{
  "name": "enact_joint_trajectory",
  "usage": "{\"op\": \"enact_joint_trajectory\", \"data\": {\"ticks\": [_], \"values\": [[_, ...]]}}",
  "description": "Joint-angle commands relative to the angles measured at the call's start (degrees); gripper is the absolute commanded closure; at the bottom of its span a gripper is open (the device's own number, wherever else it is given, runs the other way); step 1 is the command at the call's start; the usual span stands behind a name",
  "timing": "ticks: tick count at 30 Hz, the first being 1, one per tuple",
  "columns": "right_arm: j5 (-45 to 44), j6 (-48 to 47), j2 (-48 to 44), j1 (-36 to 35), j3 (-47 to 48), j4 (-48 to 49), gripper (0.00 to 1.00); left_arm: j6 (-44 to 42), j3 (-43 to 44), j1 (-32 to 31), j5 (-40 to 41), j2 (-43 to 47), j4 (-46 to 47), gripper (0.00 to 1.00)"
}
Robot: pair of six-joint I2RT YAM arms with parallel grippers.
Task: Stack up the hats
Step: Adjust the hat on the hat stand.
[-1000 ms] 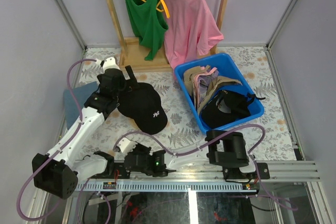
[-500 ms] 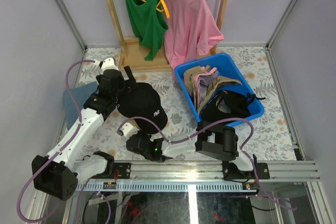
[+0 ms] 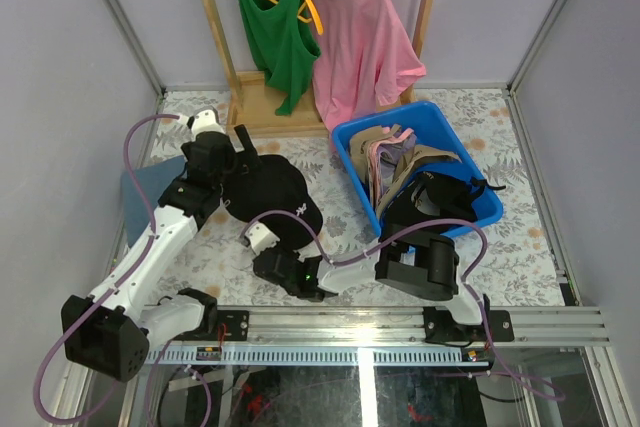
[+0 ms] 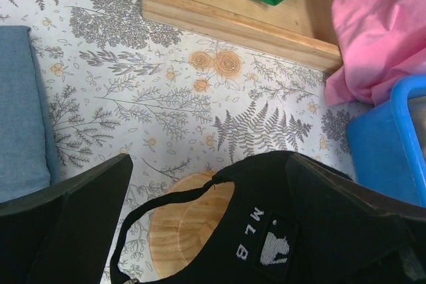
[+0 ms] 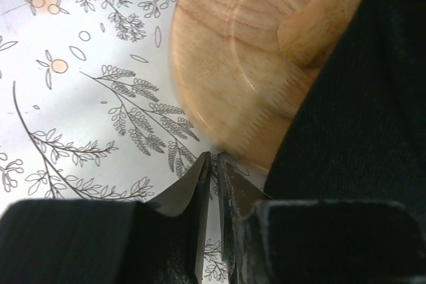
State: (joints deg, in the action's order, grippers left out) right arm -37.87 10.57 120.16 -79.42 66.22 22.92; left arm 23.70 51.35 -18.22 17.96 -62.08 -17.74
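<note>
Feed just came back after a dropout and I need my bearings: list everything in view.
black cap: one, black, on the wooden stand, table centre-left
wooden stand: one, light wood, under the black cap
blue bin: one, blue, right of the cap
caps in bin: several, tan, pinkish, black; count unclear
pink T-shirt: one, hanging at back
green tank top: one, hanging beside it
wooden rack: one, back edge
blue cloth: one, table's left edge
left gripper: open, astride the cap's rear
right gripper: shut, beside the stand
</note>
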Motion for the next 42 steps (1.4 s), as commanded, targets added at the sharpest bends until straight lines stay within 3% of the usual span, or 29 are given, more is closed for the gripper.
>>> {"op": "enact_joint_trajectory", "data": {"ticks": [1,26,42], "values": [[-3.7,1.8,-2.2,3.3,-1.3,0.1,0.85,-1.4,-1.7,0.3,-0.6,-0.7,-2.5,0.0],[-2.4,1.3,-3.6,10.1,0.6,-2.0,0.83,-1.4,-1.6,0.4,1.5,-1.2,-3.3,0.0],[-2.3,4.4,-8.1,4.0,-3.0,-5.4,0.63,0.6,-0.1,0.9,3.3,-1.4,-3.9,0.0]]}}
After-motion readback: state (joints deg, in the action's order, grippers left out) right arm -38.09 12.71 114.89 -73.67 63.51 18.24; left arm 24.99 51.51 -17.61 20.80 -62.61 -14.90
